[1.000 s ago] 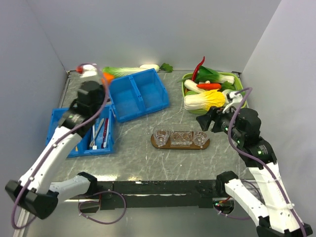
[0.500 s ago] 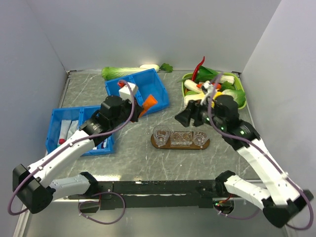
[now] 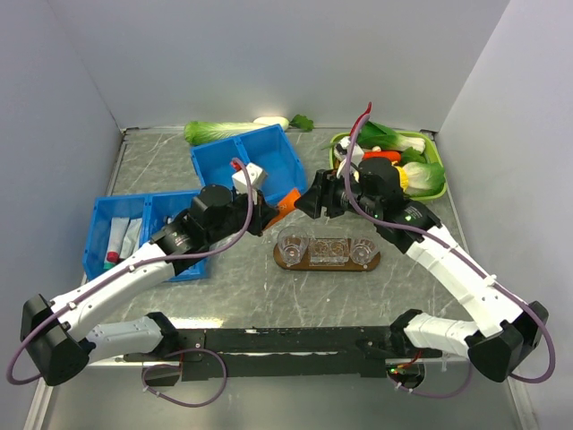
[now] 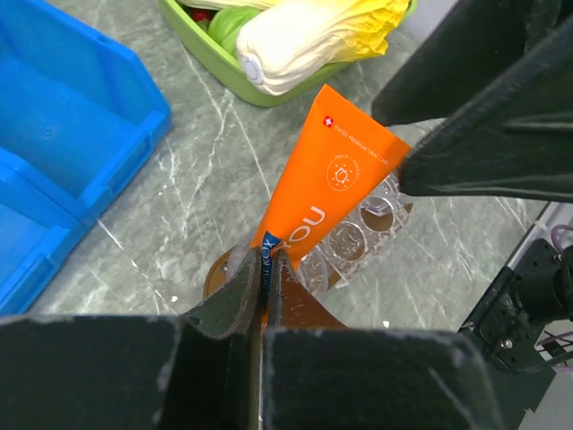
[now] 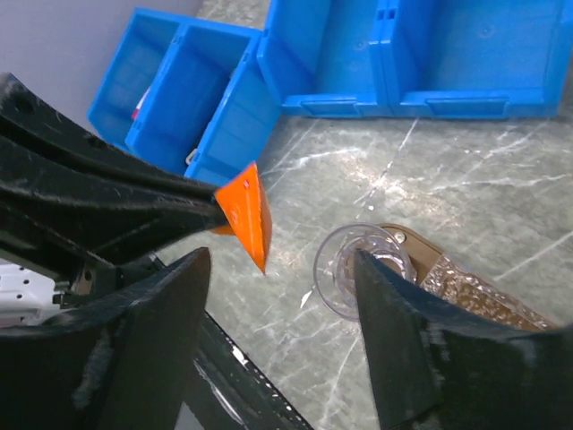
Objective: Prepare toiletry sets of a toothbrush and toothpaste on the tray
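Orange tube (image 4: pixel 336 170) pinched in the left hand (image 4: pixel 266 264) is still well above the tray (image 3: pixel 283 262), and a handover's next; right hand (image 3: pixel 311 201) closing on its free end.

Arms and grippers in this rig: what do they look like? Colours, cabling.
Left arm and right arm: white shells, black joints, a loose purple cable looping along each. Left gripper and right gripper: matte black, two rough-textured tapered fingers.

Orange tube (image 4: pixel 338 184) tail, hidden between jaws
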Robot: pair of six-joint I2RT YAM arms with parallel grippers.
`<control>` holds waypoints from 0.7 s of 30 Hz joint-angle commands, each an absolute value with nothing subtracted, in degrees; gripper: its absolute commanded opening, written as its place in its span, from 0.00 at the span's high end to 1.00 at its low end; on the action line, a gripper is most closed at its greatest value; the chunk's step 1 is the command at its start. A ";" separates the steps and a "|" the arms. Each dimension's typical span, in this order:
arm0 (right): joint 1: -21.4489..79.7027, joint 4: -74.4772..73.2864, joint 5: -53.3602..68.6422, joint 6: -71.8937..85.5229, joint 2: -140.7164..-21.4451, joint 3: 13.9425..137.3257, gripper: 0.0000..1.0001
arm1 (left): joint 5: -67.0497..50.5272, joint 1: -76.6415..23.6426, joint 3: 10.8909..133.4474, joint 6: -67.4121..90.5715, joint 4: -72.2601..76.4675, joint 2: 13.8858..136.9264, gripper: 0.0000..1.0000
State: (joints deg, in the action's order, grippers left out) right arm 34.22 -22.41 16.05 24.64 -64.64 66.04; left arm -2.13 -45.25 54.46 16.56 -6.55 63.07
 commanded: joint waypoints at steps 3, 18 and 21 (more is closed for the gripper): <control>34.72 -17.58 17.67 25.75 -65.56 68.47 0.37 | -3.08 -46.49 54.41 15.64 -1.67 61.35 0.99; 34.89 -15.38 22.32 25.58 -67.15 67.41 0.94 | -3.87 -46.93 53.61 16.00 -0.44 60.38 0.99; 34.63 -14.33 23.73 25.58 -65.93 66.71 1.00 | -5.53 -46.85 54.40 15.99 -1.23 60.21 0.94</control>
